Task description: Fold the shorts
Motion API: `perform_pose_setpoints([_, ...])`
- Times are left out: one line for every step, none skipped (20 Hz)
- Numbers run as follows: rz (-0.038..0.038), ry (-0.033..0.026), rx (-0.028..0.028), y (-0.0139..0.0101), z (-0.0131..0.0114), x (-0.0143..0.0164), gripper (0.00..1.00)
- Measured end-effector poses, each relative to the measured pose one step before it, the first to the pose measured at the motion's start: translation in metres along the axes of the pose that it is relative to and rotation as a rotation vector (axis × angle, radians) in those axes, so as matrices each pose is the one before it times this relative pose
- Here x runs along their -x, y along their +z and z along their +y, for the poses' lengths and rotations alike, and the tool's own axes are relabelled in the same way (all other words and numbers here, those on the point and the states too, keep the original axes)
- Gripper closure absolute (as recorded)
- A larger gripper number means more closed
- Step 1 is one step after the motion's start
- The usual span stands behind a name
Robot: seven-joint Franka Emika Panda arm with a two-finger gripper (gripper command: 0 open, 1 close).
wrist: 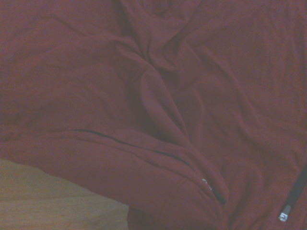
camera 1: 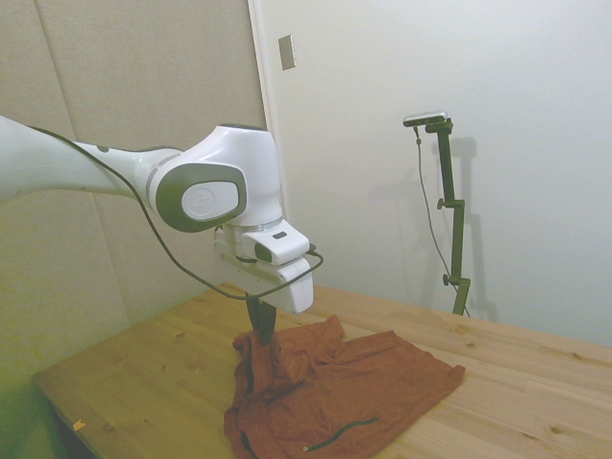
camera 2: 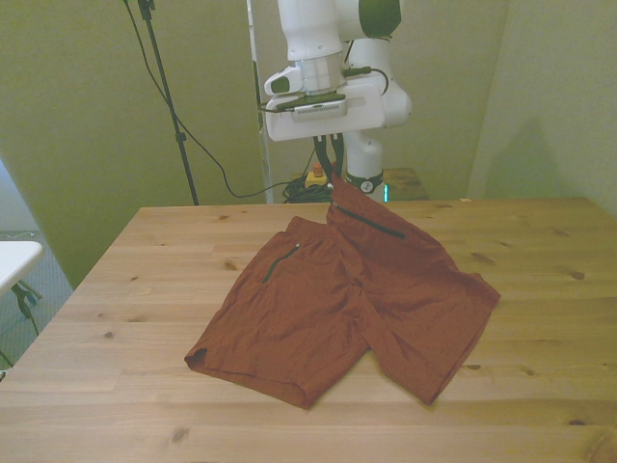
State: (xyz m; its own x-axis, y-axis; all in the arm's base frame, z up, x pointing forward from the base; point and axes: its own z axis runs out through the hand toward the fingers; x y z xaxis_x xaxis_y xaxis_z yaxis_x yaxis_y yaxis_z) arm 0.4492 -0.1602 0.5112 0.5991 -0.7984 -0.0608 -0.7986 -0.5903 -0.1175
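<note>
The rust-red shorts (camera 2: 347, 299) lie spread on the wooden table (camera 2: 145, 289), legs toward the front edge. The waistband corner at the far side is lifted off the wood, pinched in my gripper (camera 2: 331, 166), whose dark fingers are shut on the cloth. In the side view the gripper (camera 1: 262, 330) holds that raised corner of the shorts (camera 1: 344, 397) a little above the table. The wrist view is filled with wrinkled red cloth of the shorts (wrist: 158, 105), with dark zippered pocket slits showing.
Bare wood (camera 2: 540, 251) surrounds the shorts on both sides. A white object (camera 2: 14, 260) sits off the table at the front view's left. A cable and a red-topped device (camera 2: 316, 177) lie behind the far edge.
</note>
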Motion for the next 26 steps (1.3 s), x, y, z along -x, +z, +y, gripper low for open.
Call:
perform_pose_setpoints([-0.00658, 0.00649, 0.00005, 0.00044, 0.00669, -0.00321, 1.00])
perform_pose_setpoints([-0.00806, 0.00717, 0.00113, 0.00242, 0.00722, -0.00324, 1.00])
perform_pose_setpoints([-0.00781, 0.00974, 0.00186, 0.00361, 0.00695, -0.00308, 1.00])
perform_pose_setpoints([-0.00859, 0.01333, 0.00183, 0.00387, 0.00772, -0.00338, 1.00])
perform_pose_setpoints([-0.00815, 0.01411, 0.00269, 0.00438, 0.00796, -0.00361, 1.00])
perform_pose_setpoints([-0.00815, 0.01419, 0.00220, 0.00497, 0.00828, -0.00414, 1.00])
perform_pose_setpoints([-0.00602, 0.01014, -0.00005, 0.00505, 0.00767, -0.00462, 1.00])
perform_pose_setpoints([-0.00733, 0.01194, -0.00316, 0.00597, 0.00672, -0.00535, 1.00])
perform_pose_setpoints([-0.01311, 0.01427, -0.00682, 0.00814, 0.00676, -0.00619, 1.00])
perform_pose_setpoints([-0.01675, 0.01567, -0.01117, 0.00955, 0.00604, -0.00692, 1.00])
perform_pose_setpoints([-0.02117, 0.01560, -0.01282, 0.01030, 0.00646, -0.00847, 0.00])
perform_pose_setpoints([-0.02741, 0.01979, -0.01562, 0.00995, 0.00733, -0.00931, 0.00])
perform_pose_setpoints([-0.02590, 0.01321, -0.01169, 0.00925, 0.00651, -0.00867, 0.00])
perform_pose_setpoints([-0.02229, 0.01065, -0.00971, 0.00782, 0.00634, -0.00805, 0.00])
perform_pose_setpoints([-0.01659, 0.00697, -0.00650, 0.00604, 0.00518, -0.00669, 0.00])
perform_pose_setpoints([-0.01021, 0.00555, 0.00236, 0.00461, 0.00371, -0.00463, 0.00])
perform_pose_setpoints([-0.00493, 0.00368, 0.00299, 0.00265, 0.00185, -0.00299, 0.00])
perform_pose_setpoints([-0.00087, 0.00301, 0.00136, 0.00065, 0.00086, -0.00165, 0.00])
perform_pose_setpoints([-0.00010, 0.00023, 0.00011, -0.00033, -0.00005, -0.00030, 0.00])
perform_pose_setpoints([-0.00236, -0.00039, 0.00054, -0.00034, -0.00004, 0.00037, 0.00])
perform_pose_setpoints([-0.00613, 0.00071, 0.00192, 0.00025, 0.00056, 0.00057, 0.00])
perform_pose_setpoints([-0.00740, 0.00326, 0.00285, 0.00104, 0.00145, -0.00018, 0.00])
perform_pose_setpoints([-0.00313, 0.00580, 0.00149, 0.00122, 0.00224, -0.00165, 0.00])
perform_pose_setpoints([-0.00280, 0.00852, 0.00169, 0.00169, 0.00307, -0.00267, 0.00])
perform_pose_setpoints([-0.00296, 0.00768, 0.00266, 0.00249, 0.00342, -0.00354, 0.00])
perform_pose_setpoints([-0.00343, 0.00448, 0.00339, 0.00309, 0.00341, -0.00387, 0.00])
